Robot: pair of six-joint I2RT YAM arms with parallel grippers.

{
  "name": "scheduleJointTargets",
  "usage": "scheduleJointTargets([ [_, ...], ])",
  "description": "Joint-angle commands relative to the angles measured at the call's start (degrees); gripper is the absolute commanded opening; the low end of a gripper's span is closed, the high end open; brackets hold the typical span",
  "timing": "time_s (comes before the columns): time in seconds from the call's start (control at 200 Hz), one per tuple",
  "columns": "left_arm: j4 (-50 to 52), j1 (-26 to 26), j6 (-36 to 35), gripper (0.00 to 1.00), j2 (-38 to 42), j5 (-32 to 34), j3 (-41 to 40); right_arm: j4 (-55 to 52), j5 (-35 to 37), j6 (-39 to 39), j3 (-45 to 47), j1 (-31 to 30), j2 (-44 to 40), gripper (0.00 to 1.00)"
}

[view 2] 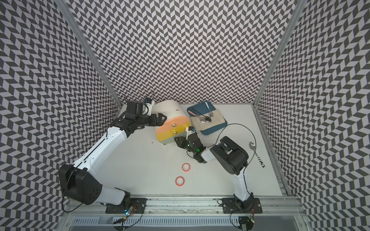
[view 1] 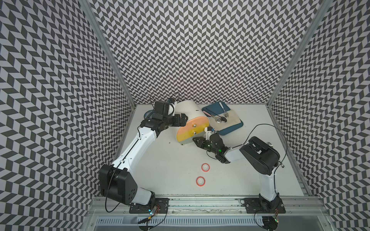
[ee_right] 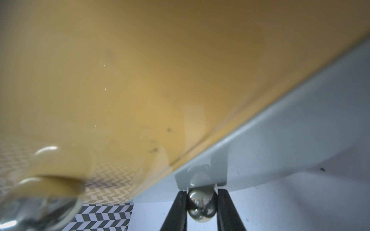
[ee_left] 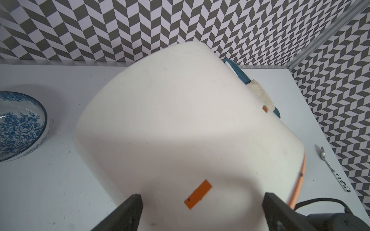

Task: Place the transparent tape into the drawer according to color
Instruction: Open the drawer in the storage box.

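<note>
1. Red-rimmed tape ring (view 1: 205,167) and a second red ring (view 1: 200,181) lay on the table (view 1: 160,160), well apart from the cabinet (view 1: 190,112).
2. Right gripper (ee_right: 201,193) pinched the ball knob (ee_right: 201,208) of the lowest drawer (ee_right: 280,130); that round metal could slip free under a pull.
3. Left gripper (ee_left: 201,200) gaped around the white shell (ee_left: 180,120); unbraced, the cabinet might slide.

Ahead of our right gripper (ee_right: 201,197) the cabinet (view 1: 192,114) bars the way, and a knob (ee_right: 201,206) fills the gap between its jaws. Behind it we have open table (view 1: 160,170), broken only by a nearer ring (view 1: 205,167) and a farther ring (view 1: 200,181). The tray (view 1: 230,131) crowds its far side. Our left gripper (ee_left: 201,200), jaws spread, faces the cabinet's white shell; a bowl (ee_left: 20,124) stands off to its side.
</note>
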State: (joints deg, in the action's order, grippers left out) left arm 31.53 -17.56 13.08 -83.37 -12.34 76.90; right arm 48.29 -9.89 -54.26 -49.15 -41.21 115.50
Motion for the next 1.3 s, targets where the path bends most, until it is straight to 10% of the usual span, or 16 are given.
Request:
scheduleJointTargets([
  [0.0,5.65,0.07,-2.01,0.97,-1.62,0.65,-2.37,2.59,0.36,-0.57,-0.11,0.08,0.65,0.1],
  [0.731,4.86,0.07,-1.8,0.97,-1.28,0.91,-3.6,2.01,3.27,-2.59,21.74,-3.85,-17.73,0.03],
  [0.976,4.51,0.07,-1.49,0.98,-0.55,0.72,-3.9,-9.42,2.86,2.67,19.68,-3.92,-23.21,0.53],
  [1.297,1.45,0.07,0.24,1.0,3.34,-2.12,-5.38,-43.27,2.23,15.3,10.86,-4.75,-31.76,0.64],
])
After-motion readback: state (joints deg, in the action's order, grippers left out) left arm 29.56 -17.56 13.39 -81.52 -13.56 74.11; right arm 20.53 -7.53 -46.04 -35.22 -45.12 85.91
